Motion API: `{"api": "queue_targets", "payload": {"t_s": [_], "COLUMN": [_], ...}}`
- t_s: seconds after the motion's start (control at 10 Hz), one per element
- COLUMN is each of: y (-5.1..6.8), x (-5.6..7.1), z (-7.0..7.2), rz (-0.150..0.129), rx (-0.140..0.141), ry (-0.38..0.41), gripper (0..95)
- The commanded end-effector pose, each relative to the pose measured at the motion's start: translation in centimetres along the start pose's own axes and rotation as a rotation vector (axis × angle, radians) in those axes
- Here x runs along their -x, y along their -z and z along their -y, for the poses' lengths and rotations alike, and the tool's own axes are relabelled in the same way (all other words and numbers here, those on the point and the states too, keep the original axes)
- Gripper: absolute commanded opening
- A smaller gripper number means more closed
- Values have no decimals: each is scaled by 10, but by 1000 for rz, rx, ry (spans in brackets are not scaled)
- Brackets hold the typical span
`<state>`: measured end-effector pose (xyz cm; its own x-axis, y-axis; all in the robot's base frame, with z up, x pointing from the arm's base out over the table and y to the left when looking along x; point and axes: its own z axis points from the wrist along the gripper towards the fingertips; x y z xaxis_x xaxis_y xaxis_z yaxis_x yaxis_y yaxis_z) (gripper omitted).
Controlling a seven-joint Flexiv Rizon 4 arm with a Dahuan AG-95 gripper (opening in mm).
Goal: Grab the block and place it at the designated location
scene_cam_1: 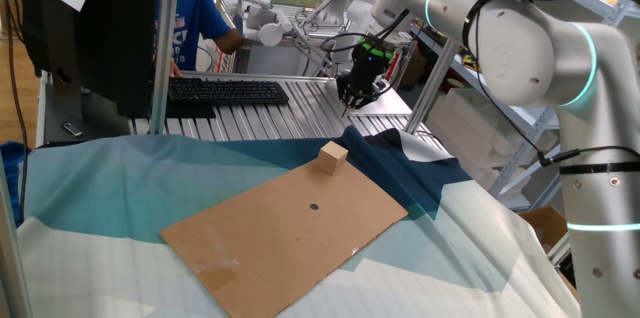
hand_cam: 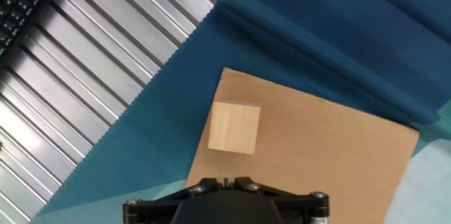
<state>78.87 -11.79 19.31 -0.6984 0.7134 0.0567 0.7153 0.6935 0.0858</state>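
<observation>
A pale wooden block stands on the far corner of a brown cardboard sheet. The hand view shows the same block near the sheet's corner, just ahead of the fingers. A small dark mark sits near the middle of the sheet. My gripper hangs in the air above and behind the block, apart from it. Its fingers meet at the bottom edge of the hand view, shut with nothing between them.
The cardboard lies on blue and teal cloth with dark folds to the right of the block. Behind are a ribbed aluminium surface, a black keyboard, a person in blue and a metal post.
</observation>
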Motion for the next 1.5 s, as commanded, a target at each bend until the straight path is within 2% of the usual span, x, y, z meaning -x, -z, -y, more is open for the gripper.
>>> {"api": "queue_targets", "payload": {"t_s": [0.1,1.5], "y": [-1,2], "x": [4,13], "z": [1,14], "rz": [-8,-27], "rx": [-6,-20], "ry": [17,33], "gripper": [0,0]}}
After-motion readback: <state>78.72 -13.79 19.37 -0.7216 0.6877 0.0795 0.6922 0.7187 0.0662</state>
